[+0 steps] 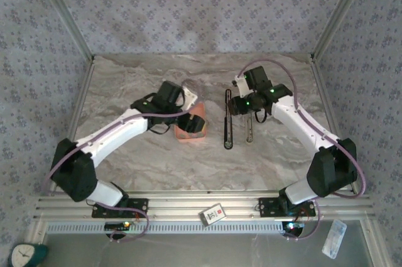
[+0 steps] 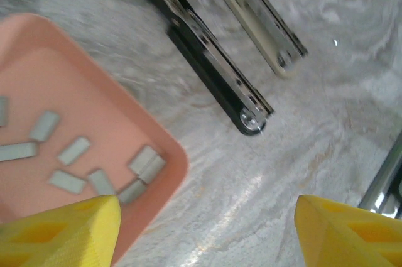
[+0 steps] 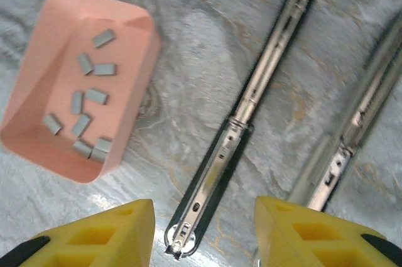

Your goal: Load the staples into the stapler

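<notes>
Several staples (image 2: 75,151) lay loose beside the parted, empty jaws of the left gripper (image 2: 207,210); a skewed pinch might scatter them.

The left arm (image 1: 119,132) reaches forward and inward from its base, elbow out to the left and wrist tipped down. The left gripper (image 2: 207,235) points downward, its yellow fingertips (image 2: 63,232) spread wide. The right arm (image 1: 301,122) mirrors this pose. The right gripper (image 3: 204,229) also faces down, its fingers parted less widely.
</notes>
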### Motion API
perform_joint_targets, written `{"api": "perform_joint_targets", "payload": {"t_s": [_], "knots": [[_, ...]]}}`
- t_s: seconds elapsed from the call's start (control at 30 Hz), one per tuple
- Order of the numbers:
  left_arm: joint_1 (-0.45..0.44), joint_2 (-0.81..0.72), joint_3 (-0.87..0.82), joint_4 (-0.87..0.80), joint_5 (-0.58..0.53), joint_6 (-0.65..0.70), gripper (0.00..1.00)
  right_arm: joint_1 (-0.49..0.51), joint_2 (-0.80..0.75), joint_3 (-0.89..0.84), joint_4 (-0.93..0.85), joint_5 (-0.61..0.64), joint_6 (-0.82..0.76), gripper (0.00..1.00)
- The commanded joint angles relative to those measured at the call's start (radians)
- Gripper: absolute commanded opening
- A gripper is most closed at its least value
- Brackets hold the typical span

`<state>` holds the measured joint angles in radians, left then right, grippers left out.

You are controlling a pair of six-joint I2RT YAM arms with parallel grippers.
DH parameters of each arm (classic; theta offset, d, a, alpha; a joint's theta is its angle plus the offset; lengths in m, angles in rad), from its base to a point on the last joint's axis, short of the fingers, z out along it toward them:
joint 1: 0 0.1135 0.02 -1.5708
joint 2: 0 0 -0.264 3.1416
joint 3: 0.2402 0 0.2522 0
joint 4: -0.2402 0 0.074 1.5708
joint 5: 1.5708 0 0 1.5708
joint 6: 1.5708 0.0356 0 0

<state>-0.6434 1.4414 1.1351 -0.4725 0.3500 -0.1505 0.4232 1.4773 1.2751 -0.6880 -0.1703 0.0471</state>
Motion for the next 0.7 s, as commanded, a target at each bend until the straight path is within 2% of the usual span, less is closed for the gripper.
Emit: {"api": "perform_joint_targets", "payload": {"t_s": [0.0,0.27,0.5,0.67], "knots": [[0.081,-0.055,-0.049,0.045,-0.019,-0.082,0.75,0.026,0.023,0.063,-0.032,-0.043,-0.145,0.45],[0.287,-0.178,-0.177,0.102,-0.024,-0.139,0.79,0.141,0.149,0.185,-0.079,-0.051,-0.355,0.45],[0.460,-0.176,-0.265,0.176,0.092,-0.155,0.79,0.201,0.299,0.309,-0.129,-0.068,-0.507,0.46],[0.519,-0.157,-0.295,0.214,0.118,-0.175,0.79,0.233,0.441,0.439,-0.214,-0.066,-0.625,0.43]]}}
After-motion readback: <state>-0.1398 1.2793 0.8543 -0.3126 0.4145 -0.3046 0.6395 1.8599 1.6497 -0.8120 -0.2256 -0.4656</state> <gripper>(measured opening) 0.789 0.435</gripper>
